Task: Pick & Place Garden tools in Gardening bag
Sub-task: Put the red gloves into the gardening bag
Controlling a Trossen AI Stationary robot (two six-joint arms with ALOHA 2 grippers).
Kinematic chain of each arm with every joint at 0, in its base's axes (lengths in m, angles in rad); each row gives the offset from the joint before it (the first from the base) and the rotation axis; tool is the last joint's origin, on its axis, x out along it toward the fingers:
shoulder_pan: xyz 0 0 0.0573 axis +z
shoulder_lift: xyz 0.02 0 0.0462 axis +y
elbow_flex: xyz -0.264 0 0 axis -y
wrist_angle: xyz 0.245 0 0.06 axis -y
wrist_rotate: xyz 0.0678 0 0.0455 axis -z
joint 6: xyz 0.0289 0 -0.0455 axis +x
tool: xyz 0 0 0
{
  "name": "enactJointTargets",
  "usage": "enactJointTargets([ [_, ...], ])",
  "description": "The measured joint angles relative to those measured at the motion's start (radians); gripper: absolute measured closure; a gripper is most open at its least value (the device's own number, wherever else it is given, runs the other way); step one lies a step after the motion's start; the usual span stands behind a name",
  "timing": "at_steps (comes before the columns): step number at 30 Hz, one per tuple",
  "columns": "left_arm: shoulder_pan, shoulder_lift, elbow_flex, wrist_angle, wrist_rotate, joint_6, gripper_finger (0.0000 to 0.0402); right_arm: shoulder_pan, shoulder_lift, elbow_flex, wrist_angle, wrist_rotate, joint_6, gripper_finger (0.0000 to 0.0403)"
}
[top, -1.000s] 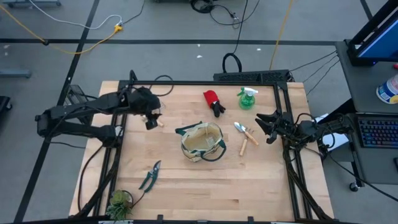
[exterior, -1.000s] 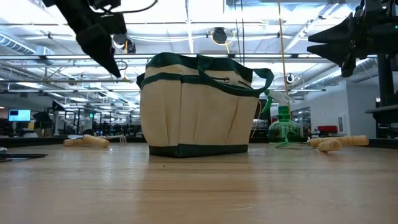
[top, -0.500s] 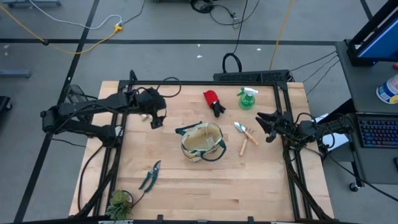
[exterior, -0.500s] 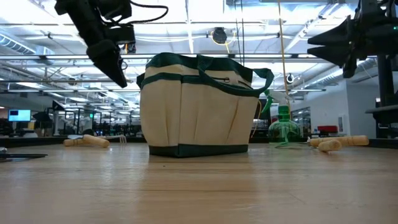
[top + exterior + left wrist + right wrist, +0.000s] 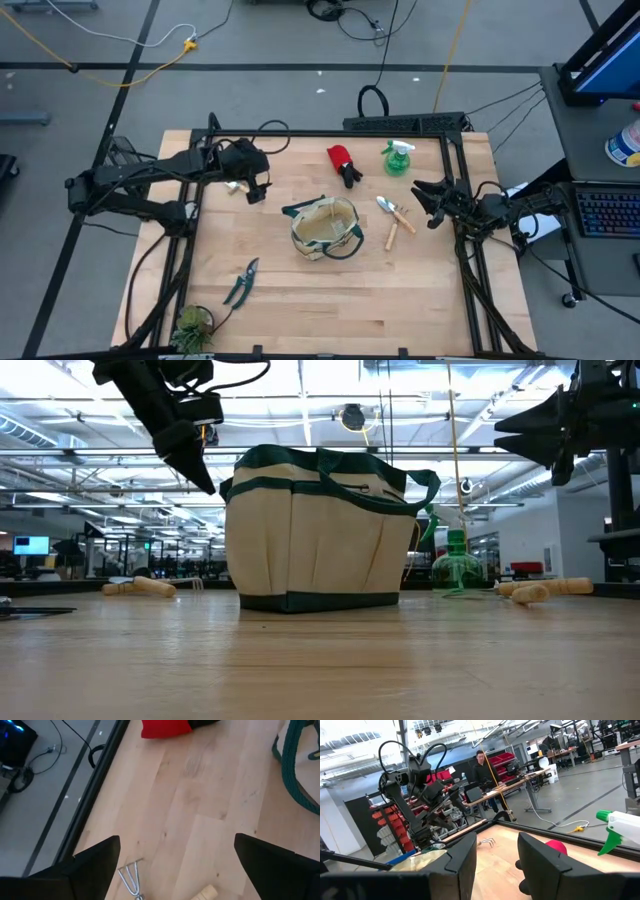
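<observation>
Fingers spread wide, the left gripper (image 5: 175, 865) hovers over the hand rake (image 5: 131, 879) — light, stiff, probably best gripped mid-handle; the right gripper (image 5: 420, 203) waits, part-open — empty.

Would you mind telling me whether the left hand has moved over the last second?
Yes. In the high view the left hand has shifted towards the gardening bag, and in the low view it sits closer to the bag's handle.

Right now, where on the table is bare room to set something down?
Bare wood lies in front of the beige canvas bag, between the dark pruning shears and the right edge. Crowded: behind and right of the bag, near the red glove, green spray bottle, wooden-handled trowels.
</observation>
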Motion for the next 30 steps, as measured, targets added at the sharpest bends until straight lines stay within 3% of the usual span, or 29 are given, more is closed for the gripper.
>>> enactJointTargets([
  [8,0.000,0.000,-0.001,0.074,0.000,-0.069,0.0004,0.000,0.000,0.000,0.000,0.000,0.000,0.0268],
  [17,0.000,0.024,0.000,0.602,0.056,0.025,0.0004,0.000,0.000,0.000,0.000,0.000,0.003,0.0268],
  [21,0.003,0.086,0.005,0.753,0.062,0.032,0.0004,0.000,0.000,0.000,0.000,0.000,0.003,0.0268],
  [30,0.018,0.297,0.156,0.785,0.112,-0.021,0.0004,0.000,0.000,0.000,0.000,0.000,0.003,0.0268],
])
